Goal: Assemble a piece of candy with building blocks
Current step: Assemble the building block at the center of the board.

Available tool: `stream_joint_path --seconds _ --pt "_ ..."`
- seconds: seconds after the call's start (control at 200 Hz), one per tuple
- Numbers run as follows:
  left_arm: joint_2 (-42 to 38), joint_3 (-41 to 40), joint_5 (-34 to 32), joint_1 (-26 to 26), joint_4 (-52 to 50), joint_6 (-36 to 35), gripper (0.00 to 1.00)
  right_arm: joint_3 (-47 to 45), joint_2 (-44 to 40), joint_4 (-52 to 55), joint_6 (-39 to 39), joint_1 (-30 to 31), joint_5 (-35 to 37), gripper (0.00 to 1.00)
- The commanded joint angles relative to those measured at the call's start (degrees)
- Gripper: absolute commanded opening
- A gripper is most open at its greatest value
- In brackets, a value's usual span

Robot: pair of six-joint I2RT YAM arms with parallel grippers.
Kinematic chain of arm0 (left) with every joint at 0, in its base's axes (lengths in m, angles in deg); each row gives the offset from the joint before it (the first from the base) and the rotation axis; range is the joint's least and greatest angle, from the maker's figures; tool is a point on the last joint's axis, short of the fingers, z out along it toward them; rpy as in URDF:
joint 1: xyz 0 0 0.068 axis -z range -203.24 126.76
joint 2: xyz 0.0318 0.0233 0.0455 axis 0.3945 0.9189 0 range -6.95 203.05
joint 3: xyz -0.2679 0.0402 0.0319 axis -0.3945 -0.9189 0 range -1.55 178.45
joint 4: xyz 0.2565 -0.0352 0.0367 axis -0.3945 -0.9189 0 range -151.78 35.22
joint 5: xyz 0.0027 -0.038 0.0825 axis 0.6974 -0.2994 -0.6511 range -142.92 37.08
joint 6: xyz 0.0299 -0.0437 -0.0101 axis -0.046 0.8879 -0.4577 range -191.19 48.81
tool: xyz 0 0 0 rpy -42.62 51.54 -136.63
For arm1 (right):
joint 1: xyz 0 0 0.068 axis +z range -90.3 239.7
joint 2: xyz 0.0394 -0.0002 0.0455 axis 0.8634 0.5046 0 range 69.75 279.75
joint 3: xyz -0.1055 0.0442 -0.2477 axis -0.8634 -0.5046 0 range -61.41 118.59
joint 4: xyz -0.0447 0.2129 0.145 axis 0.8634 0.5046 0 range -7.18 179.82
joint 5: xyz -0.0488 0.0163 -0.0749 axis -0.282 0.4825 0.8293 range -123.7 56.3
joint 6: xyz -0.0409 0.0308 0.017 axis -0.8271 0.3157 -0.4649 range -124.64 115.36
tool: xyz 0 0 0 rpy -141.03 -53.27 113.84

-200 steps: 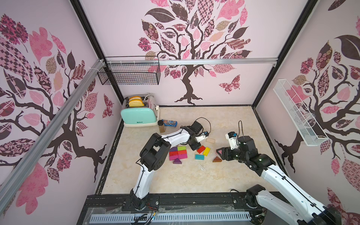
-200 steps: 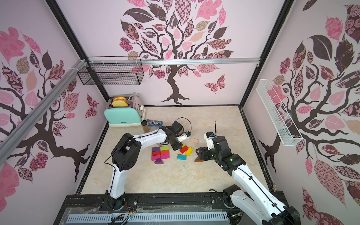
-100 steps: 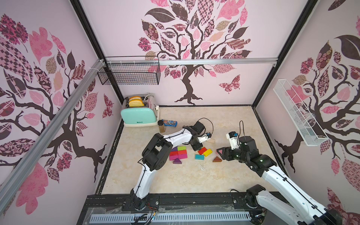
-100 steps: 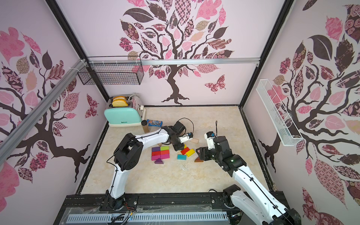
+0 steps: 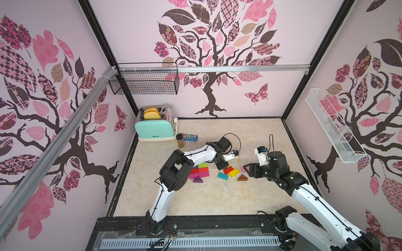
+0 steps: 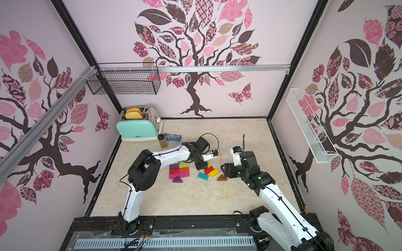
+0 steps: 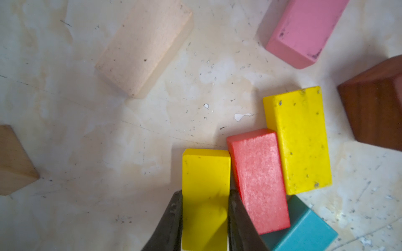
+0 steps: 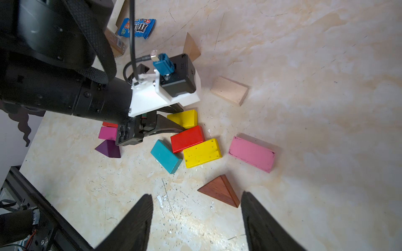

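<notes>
Landmark: red block (image 7: 258, 178), lying flat in the loose cluster on the table (image 5: 195, 200).

- Left gripper (image 7: 205, 195): jaws clamped on the long sides of a yellow block (image 7: 205, 169). This block sits just beside the red block, and one finger (image 7: 237, 208) is in the narrow gap between the two. The block is resting on the table.
- Second yellow block (image 7: 298, 139): flat, touching the red block's other long side.
- Teal block (image 7: 304, 230): touches one end of the red block, set at an angle to it.
- Pink block (image 8: 252, 154): near the red block, beyond the second yellow block, and apart from both.
- Tan block (image 8: 229, 90): alone, a little way from the red block.
- Tan triangle (image 8: 191, 46): farther off, past the left wrist camera.
- Brown triangle (image 8: 219, 191): near the red block, on the right arm's side.
- Right gripper (image 8: 195, 194): jaws apart and holding nothing. The brown triangle lies just ahead of its fingertips.
- Assembled patch of blocks (image 6: 179, 170): purple, green, red and magenta rectangles packed edge to edge, on the far side of the left gripper from the red block. A purple triangle (image 6: 177, 180) rests against its near edge.
- M&M's packet (image 5: 189, 137), jar (image 5: 180, 140) and toaster (image 5: 154, 128): well apart from the red block, by the back wall.
</notes>
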Motion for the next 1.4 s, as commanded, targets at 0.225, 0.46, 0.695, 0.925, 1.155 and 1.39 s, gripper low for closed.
stream_joint_path --seconds 0.225,0.46,0.695,0.925,1.155,1.39 --pt "0.6 3.4 8.1 -2.1 -4.1 11.7 0.17 -0.9 -1.7 0.9 0.5 -0.3 1.1 0.67" --pt "1.5 2.3 2.9 -2.1 -2.3 10.5 0.16 -0.5 -0.9 1.0 0.4 -0.3 1.2 0.67" --pt "4.0 3.3 3.3 -1.2 -2.5 9.4 0.16 -0.3 -1.1 1.0 0.0 -0.4 1.9 0.67" --pt "4.4 1.1 5.7 1.2 -1.3 11.8 0.15 0.5 -0.3 0.4 -0.5 -0.4 1.8 0.67" --pt "4.4 1.3 9.0 2.0 0.1 11.8 0.15 0.8 0.5 0.3 -1.0 -1.2 1.9 0.67" --pt "5.5 5.1 6.5 2.1 -3.1 10.1 0.32 1.3 -0.1 1.2 -1.1 -1.9 2.2 0.67"
